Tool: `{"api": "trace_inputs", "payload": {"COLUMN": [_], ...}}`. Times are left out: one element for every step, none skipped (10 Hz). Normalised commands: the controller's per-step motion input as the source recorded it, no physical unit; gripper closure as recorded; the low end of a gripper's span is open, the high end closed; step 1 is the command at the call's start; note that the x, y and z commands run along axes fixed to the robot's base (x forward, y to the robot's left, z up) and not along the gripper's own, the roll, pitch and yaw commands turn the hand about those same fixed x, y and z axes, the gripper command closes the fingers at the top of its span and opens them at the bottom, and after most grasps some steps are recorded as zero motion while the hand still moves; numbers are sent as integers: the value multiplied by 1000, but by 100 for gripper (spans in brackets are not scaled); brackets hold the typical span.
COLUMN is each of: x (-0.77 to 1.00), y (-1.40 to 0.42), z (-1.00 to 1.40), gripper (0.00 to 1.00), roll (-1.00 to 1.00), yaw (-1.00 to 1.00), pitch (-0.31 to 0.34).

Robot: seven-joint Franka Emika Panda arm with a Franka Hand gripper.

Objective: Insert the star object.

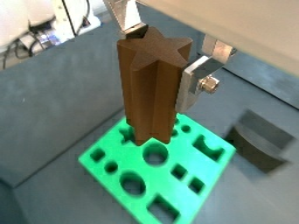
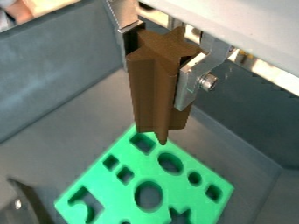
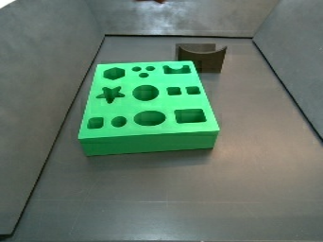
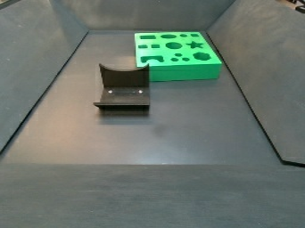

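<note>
The gripper (image 1: 162,54) hung above the green block (image 1: 117,166), its silver fingers (image 1: 194,77) clamped on the upper part of the star object (image 1: 149,92); in both side views the arm was out of frame. The star object stood upright, long axis vertical, its lower end over the green block's holes in both wrist views. A dark notched block (image 3: 202,55) sat on the floor just beside the green block.

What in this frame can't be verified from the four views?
- Claw and star object: out of both side views, beyond the top edge, but for the object's lower tip in one.
- Star-shaped hole: partly hidden behind the peg in the first wrist view, so alignment is unclear.
- Second claw finger: partly hidden by the peg.
</note>
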Motion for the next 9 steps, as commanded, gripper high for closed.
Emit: {"api": "trace_inputs", "payload": {"x": [-863,-891,-814,-586,-494,-380,-194,-9,189], "y": [463,414,217,66,14,0,40,0,0], "z": [-1000,-1000,-1000,-1000,-1000,-1000,-1000,-666,-531], "gripper": [100,100,100,100,100,100,100,100,100], "roll": [0,0,-4,-73,-34,29,103,0,0], "yaw": [166,0,-183,-577,-649,-611,-294,-6,0], "pitch": [-71,-79,-43,-24,-20,-17,-10,-149,0]}}
